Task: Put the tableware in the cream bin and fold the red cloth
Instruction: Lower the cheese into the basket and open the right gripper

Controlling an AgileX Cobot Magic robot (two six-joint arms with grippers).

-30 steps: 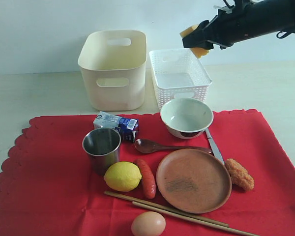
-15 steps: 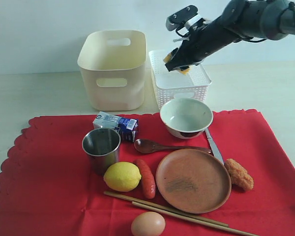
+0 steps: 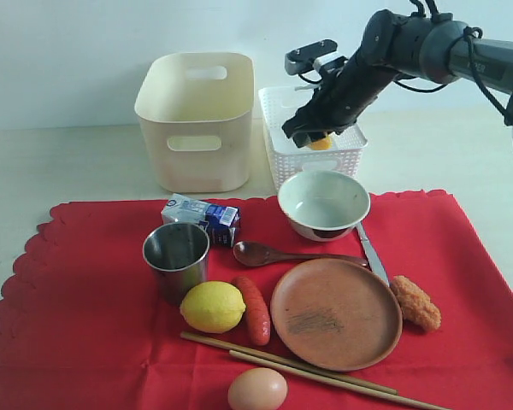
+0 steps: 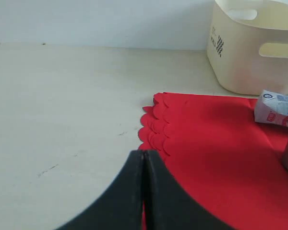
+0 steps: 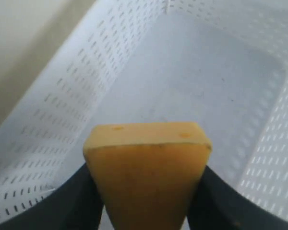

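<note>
Red cloth [image 3: 85, 342] lies flat on worktop [image 3: 68, 162], tableware [image 3: 335, 313] all on it. Cream bin [image 3: 197, 120] behind. Right pincer [image 3: 310, 135] over white lattice basket [image 3: 352, 143], clamping yellow cheese wedge [image 3: 321, 143]. Left pincer [image 4: 144, 163] closed tight, holding nothing, above cloth's scalloped edge.

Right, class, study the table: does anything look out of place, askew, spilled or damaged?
Nothing looks spilled or broken. The chopsticks lie side by side, nearly parallel, and the knife slants from the edge of the white bowl along the rim of the brown plate. A cheese wedge hangs in the right gripper above the white basket.
</note>
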